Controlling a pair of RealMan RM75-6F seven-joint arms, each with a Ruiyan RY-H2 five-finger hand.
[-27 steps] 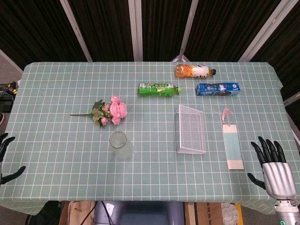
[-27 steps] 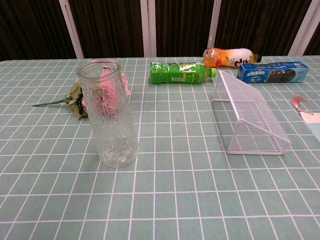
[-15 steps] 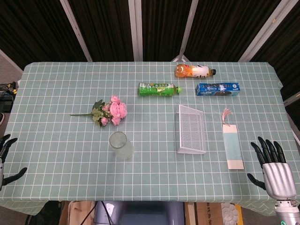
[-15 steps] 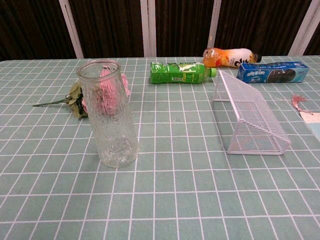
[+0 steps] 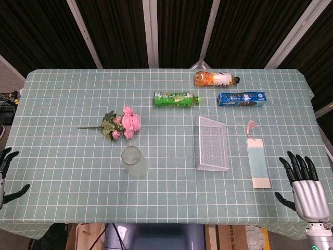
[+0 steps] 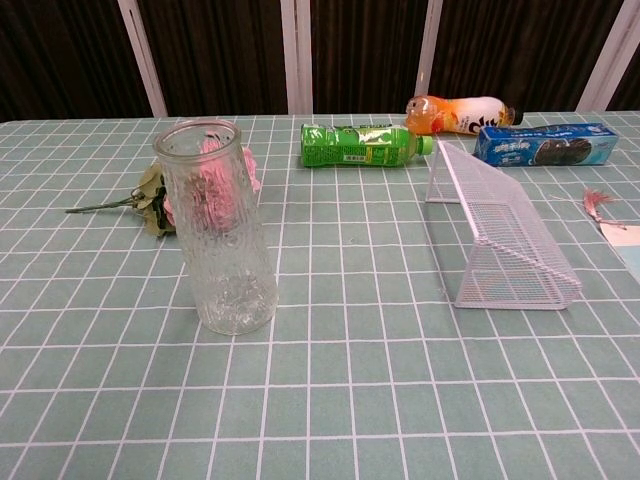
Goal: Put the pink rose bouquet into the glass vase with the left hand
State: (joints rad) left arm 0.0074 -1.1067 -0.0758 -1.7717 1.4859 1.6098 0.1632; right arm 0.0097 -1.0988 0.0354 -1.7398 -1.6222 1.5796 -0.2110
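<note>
The pink rose bouquet (image 5: 124,124) lies flat on the checked tablecloth, its stem pointing left; in the chest view the bouquet (image 6: 155,200) shows partly behind the vase. An empty glass vase (image 5: 133,161) stands upright just in front of it, large in the chest view (image 6: 213,227). My left hand (image 5: 6,176) hangs at the table's front left corner, fingers spread, holding nothing, far left of the bouquet. At the front right corner my right hand (image 5: 306,189) is open with its fingers apart and empty. Neither hand shows in the chest view.
A white wire basket (image 5: 212,143) lies right of the vase. Behind it are a green bottle (image 5: 176,98), an orange bottle (image 5: 215,78) and a blue biscuit pack (image 5: 241,98). A pale blue bookmark with a pink tassel (image 5: 257,162) lies near the right hand.
The left hand has shifted slightly at the frame's left edge. Everything on the table stays where it was.
</note>
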